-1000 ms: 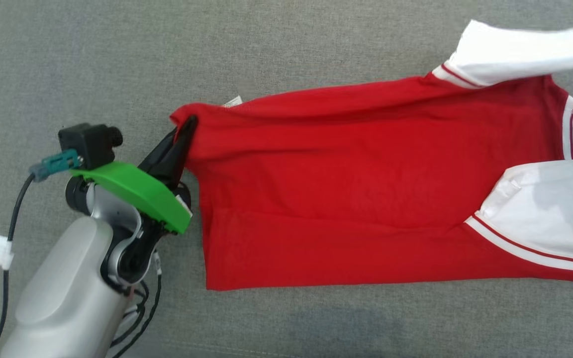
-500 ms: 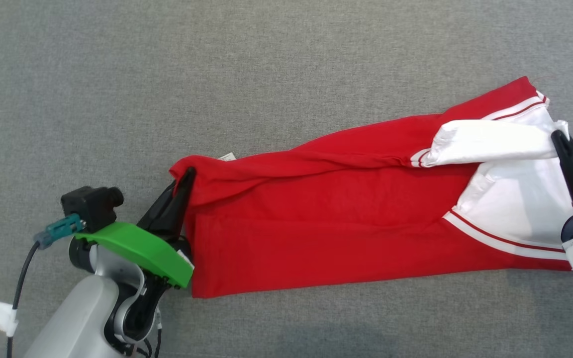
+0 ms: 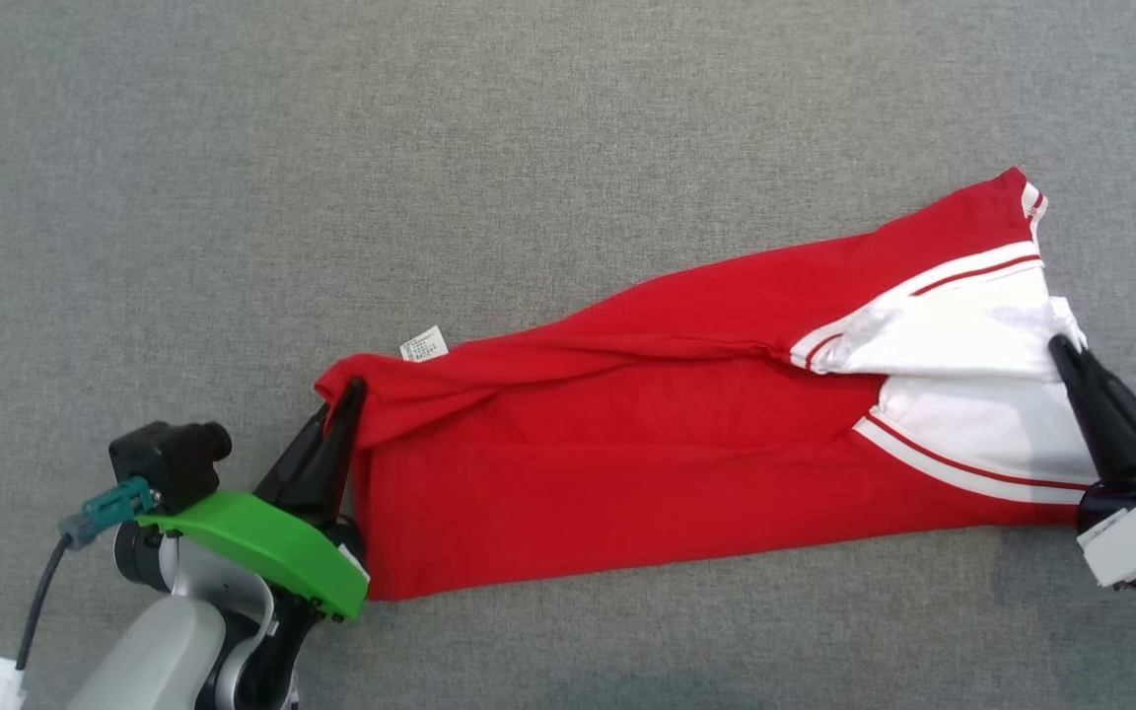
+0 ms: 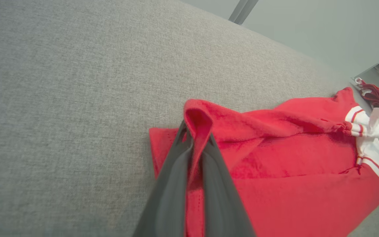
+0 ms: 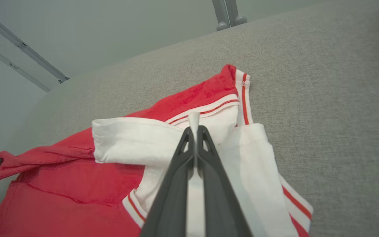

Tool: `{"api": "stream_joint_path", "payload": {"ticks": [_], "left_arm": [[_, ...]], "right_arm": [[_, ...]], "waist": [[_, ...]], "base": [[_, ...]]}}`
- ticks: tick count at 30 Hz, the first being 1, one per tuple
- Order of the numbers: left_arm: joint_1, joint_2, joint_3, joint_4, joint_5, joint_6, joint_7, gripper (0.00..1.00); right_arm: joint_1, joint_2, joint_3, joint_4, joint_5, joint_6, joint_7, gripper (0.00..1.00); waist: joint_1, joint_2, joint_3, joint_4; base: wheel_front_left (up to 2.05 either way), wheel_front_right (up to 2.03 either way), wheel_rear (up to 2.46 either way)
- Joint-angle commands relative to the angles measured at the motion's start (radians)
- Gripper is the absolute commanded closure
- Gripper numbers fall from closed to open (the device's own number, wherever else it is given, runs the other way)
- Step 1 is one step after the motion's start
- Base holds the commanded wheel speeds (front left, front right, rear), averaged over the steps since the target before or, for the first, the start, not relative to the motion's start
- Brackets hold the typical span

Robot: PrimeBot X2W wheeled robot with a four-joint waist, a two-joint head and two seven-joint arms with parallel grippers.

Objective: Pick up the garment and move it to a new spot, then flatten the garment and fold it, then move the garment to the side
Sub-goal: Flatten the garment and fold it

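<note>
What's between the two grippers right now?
The garment itself, spanning from the left gripper, shut on its red corner, to the right gripper, shut on its white end; the head view shows it.

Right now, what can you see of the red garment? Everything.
The garment is a red, knit-looking shirt with white sleeves and red-striped white trim. It is partly folded over itself and stretched slantwise across the grey fabric surface. A small white label pokes out near its left end. The left gripper has its fingers shut on the raised red corner, and the right gripper pinches white sleeve fabric. The rest lies mildly wrinkled.
</note>
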Motion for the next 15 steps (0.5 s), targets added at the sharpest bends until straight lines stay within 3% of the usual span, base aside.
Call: {"api": "stream_joint_path", "payload": {"ticks": [1, 3, 4, 5, 6, 10, 15], "left_arm": [[0.019, 0.006, -0.004, -0.002, 0.007, 0.004, 0.000, 0.98], [0.033, 0.013, -0.021, 0.001, 0.020, 0.000, 0.005, 0.54], [0.039, 0.017, -0.028, 0.004, 0.025, -0.002, 0.006, 0.23], [0.043, 0.020, -0.038, 0.006, 0.035, -0.006, 0.003, 0.00], [0.046, 0.026, -0.046, 0.011, 0.049, 0.000, 0.001, 0.00], [0.067, 0.061, -0.088, 0.033, 0.134, 0.038, 0.008, 0.00], [0.084, 0.116, -0.072, 0.058, 0.229, 0.149, -0.028, 0.00]], "right_arm": [[0.009, -0.008, 0.007, 0.015, -0.007, 0.000, 0.006, 1.00], [0.014, -0.020, 0.024, 0.046, -0.004, 0.000, 0.014, 1.00], [0.015, -0.028, 0.029, 0.059, -0.006, 0.000, 0.012, 0.62], [0.012, -0.032, 0.032, 0.070, -0.004, 0.000, 0.010, 0.14], [0.011, -0.034, 0.033, 0.078, 0.003, 0.000, 0.008, 0.00], [0.004, -0.054, 0.022, 0.080, 0.044, 0.000, 0.020, 0.00], [-0.024, -0.070, -0.064, 0.065, 0.133, 0.000, 0.069, 0.00]], "waist": [[0.0000, 0.0000, -0.002, 0.000], [0.0000, 0.0000, -0.006, 0.000], [0.0000, 0.0000, -0.008, 0.001], [0.0000, 0.0000, -0.010, 0.001], [0.0000, 0.0000, -0.011, 0.002], [0.0000, 0.0000, -0.019, -0.001], [0.0000, 0.0000, -0.019, 0.000]], "base": [[0.00, 0.00, 0.00], [0.00, 0.00, 0.00], [0.00, 0.00, 0.00], [0.00, 0.00, 0.00], [0.00, 0.00, 0.00], [0.00, 0.00, 0.00], [0.00, 0.00, 0.00]]}}
